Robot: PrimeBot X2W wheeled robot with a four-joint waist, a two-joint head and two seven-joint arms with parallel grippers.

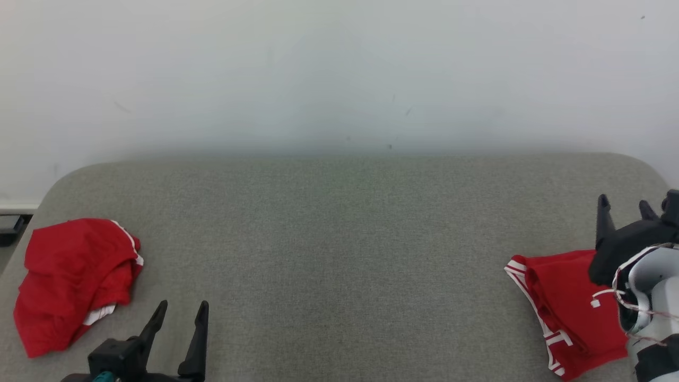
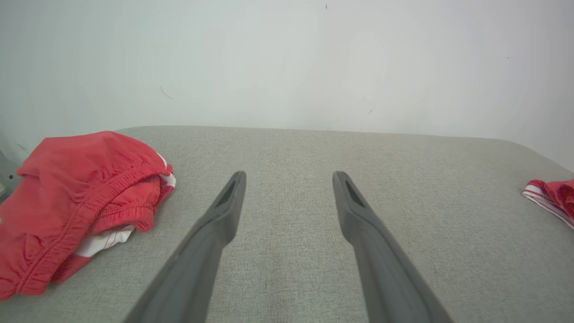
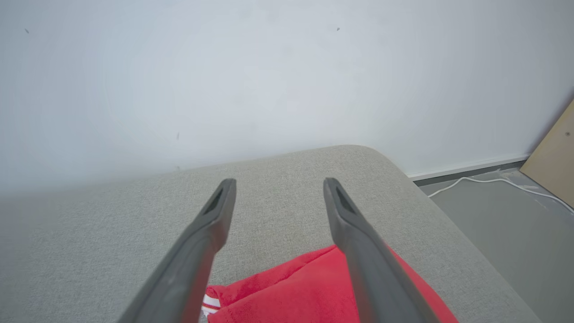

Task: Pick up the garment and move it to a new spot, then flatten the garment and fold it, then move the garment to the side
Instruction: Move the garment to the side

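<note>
I see my left gripper [image 1: 182, 305] and right gripper [image 1: 624, 201] both spread empty, the right over the folded red garment [image 1: 562, 302].

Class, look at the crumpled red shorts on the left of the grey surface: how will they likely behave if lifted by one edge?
The red shorts lie in soft folds, so they will probably droop and unfold rather than keep shape. The thin cloth suggests they are light. The white lining spilling out may hang loose.

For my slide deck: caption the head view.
Open left claw beside crumpled red garment; open right claw over flatter red garment.
</note>
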